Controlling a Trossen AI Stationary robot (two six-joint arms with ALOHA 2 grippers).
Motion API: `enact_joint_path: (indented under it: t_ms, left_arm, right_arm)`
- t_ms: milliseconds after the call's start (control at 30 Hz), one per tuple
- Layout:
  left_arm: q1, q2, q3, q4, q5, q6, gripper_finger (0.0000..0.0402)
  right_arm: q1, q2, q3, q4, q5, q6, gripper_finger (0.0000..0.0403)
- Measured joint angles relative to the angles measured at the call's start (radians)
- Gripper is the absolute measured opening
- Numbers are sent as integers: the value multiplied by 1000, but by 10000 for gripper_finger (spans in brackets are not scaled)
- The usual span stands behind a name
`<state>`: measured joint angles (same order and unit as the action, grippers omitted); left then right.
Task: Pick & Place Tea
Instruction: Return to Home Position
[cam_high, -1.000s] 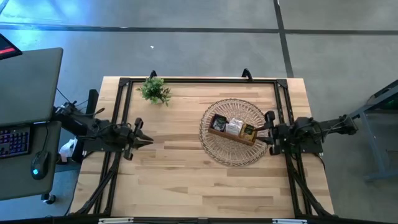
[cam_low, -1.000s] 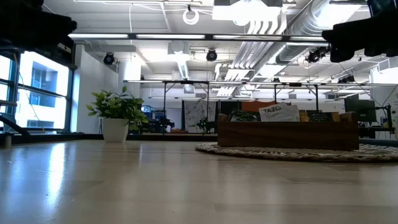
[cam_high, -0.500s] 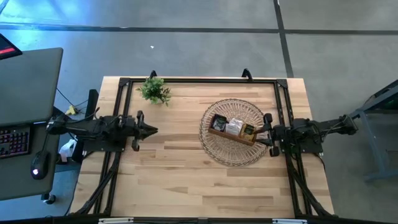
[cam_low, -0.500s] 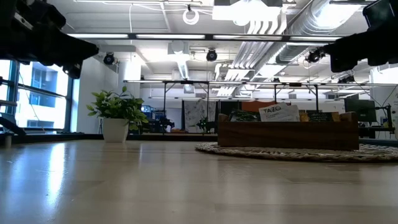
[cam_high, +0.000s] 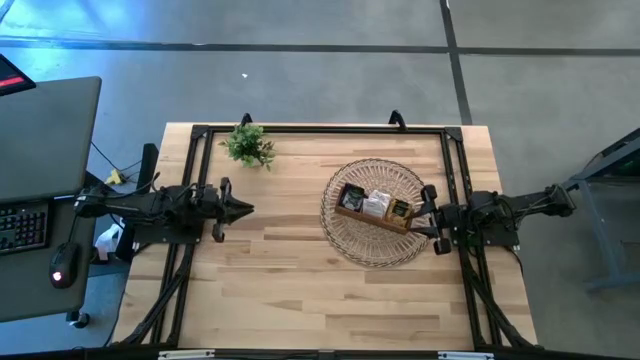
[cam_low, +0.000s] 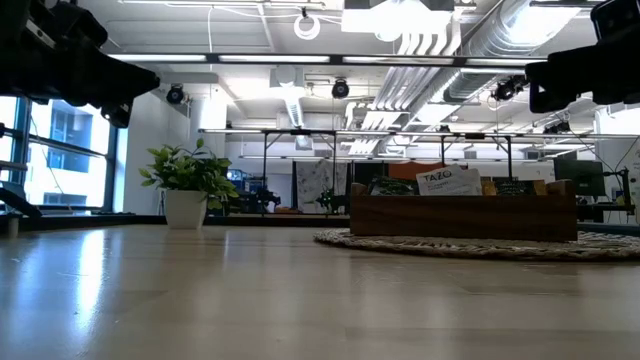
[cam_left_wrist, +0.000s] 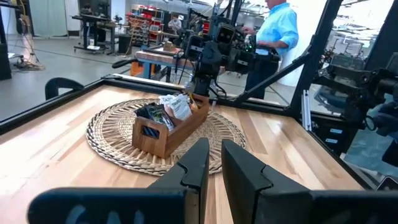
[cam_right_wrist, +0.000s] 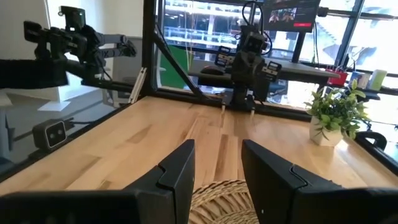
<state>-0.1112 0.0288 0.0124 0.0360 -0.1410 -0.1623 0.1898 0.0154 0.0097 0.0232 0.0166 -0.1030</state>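
The tea packets (cam_high: 377, 203) stand on edge in a brown wooden tray (cam_high: 352, 210), which sits on a round wicker basket (cam_high: 375, 245) on the table's right half. The left wrist view shows the tea packets (cam_left_wrist: 169, 107) too. My left gripper (cam_high: 247, 208) hangs level above the table's left part, pointing right toward the tray, far short of it. Its fingers (cam_left_wrist: 198, 163) stand a narrow gap apart with nothing between them. My right gripper (cam_high: 422, 214) hangs level over the basket's right rim, pointing left, open and empty (cam_right_wrist: 217, 165).
A small green plant in a white pot (cam_high: 248, 146) stands at the far left corner. A black frame (cam_high: 320, 129) runs along the table's far and side edges. Bare wood lies between the left gripper and the basket and along the near edge. A person (cam_left_wrist: 277, 28) stands beyond the table.
My left gripper has swung toward the table's far edge and turned from pointing slantwise toward the near right to pointing straight right at the tray. It has kept still over the last half second. The tray and tea have not moved.
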Motion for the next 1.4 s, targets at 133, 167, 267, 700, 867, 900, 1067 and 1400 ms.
enact_joint_path:
  t_ms: [133,167,267,700,867,900,1067,1400]
  left_arm:
    - [0,0,0,0,0,0,44]
    - [0,0,0,0,0,0,44]
    - [0,0,0,0,0,0,44]
    - [0,0,0,0,-1,0,44]
    - [0,0,0,0,-1,0,44]
    - [0,0,0,0,-1,0,44]
    - [0,0,0,0,-1,0,44]
    - [0,0,0,0,-1,0,44]
  right_arm:
    - [0,0,0,0,0,45,129]
    - [0,0,0,-1,0,53,129]
    - [0,0,0,-1,0,59,129]
    - [0,0,0,0,0,61,129]
    - [0,0,0,0,0,60,129]
    - [0,0,0,0,0,60,129]
    - [0,0,0,0,-1,60,129]
    - [0,0,0,1,-1,60,129]
